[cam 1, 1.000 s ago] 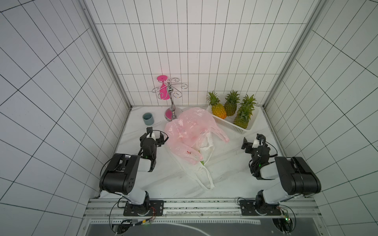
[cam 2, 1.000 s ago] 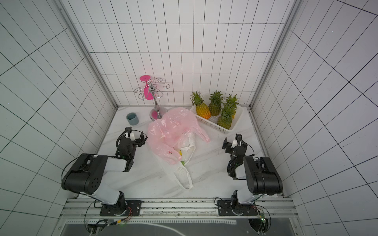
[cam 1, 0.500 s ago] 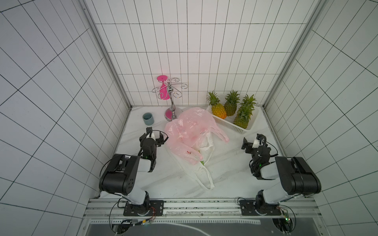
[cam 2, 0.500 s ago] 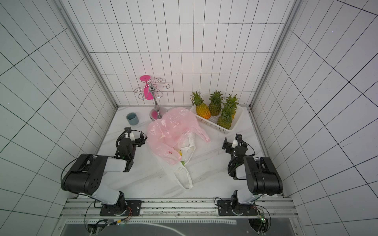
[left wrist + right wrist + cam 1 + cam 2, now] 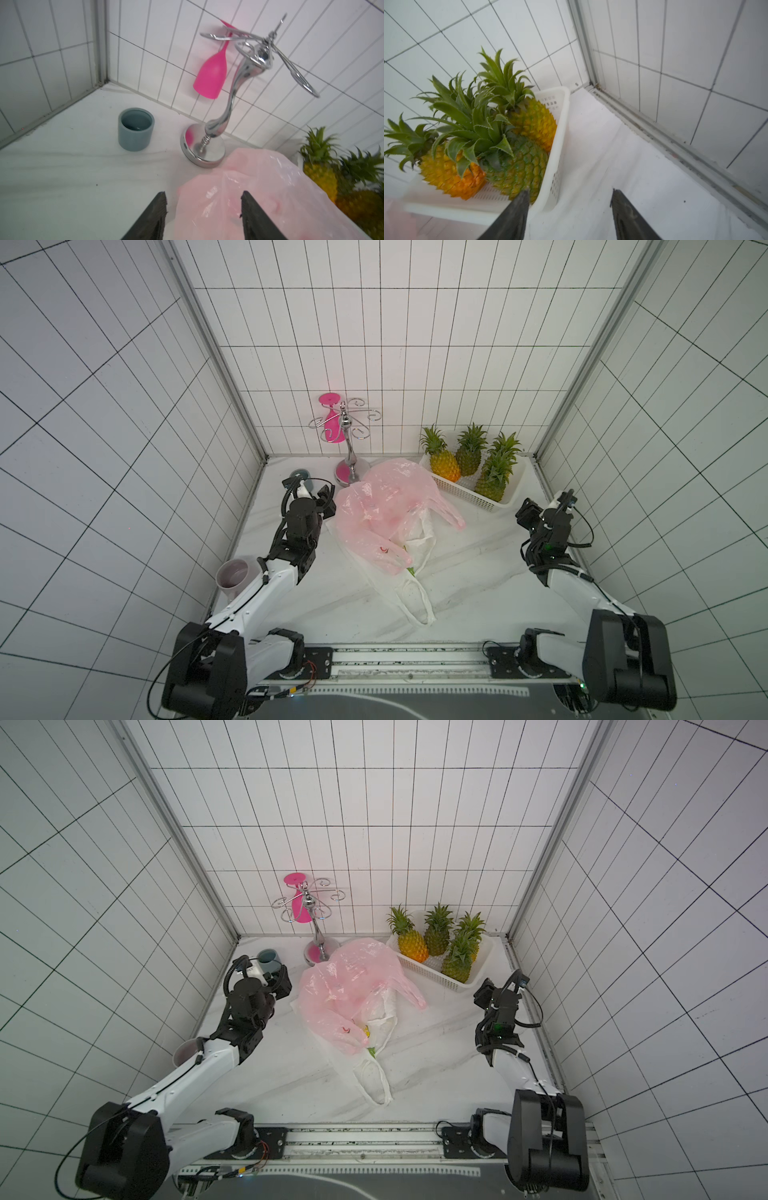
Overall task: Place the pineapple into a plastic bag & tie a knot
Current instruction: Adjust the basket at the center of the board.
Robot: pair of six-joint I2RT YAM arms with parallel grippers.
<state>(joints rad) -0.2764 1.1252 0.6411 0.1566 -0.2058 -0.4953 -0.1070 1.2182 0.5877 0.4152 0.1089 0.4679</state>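
Observation:
Four pineapples (image 5: 468, 460) (image 5: 436, 940) (image 5: 519, 166) stand in a white basket (image 5: 469, 495) (image 5: 436, 977) (image 5: 560, 145) at the back right. A crumpled pink plastic bag (image 5: 386, 506) (image 5: 353, 986) (image 5: 239, 187) lies mid-table on top of a white plastic bag (image 5: 409, 593) (image 5: 374, 1077). My left gripper (image 5: 324, 499) (image 5: 282, 979) (image 5: 203, 195) is open at the pink bag's left edge, with the bag's film showing between its fingers. My right gripper (image 5: 540, 506) (image 5: 496, 988) (image 5: 570, 193) hangs open and empty by the basket's near right end.
A blue-grey cup (image 5: 301, 475) (image 5: 269, 959) (image 5: 136, 128) and a chrome stand (image 5: 347, 435) (image 5: 228, 99) holding a pink glass (image 5: 209, 76) are at the back left. A mauve cup (image 5: 232, 574) (image 5: 185, 1050) sits beside the left arm. Tiled walls close three sides.
Both arms have unfolded from a tucked pose and reached a little toward the back. The mauve cup, hidden before by the left arm, now shows. The bags and pineapples have not moved.

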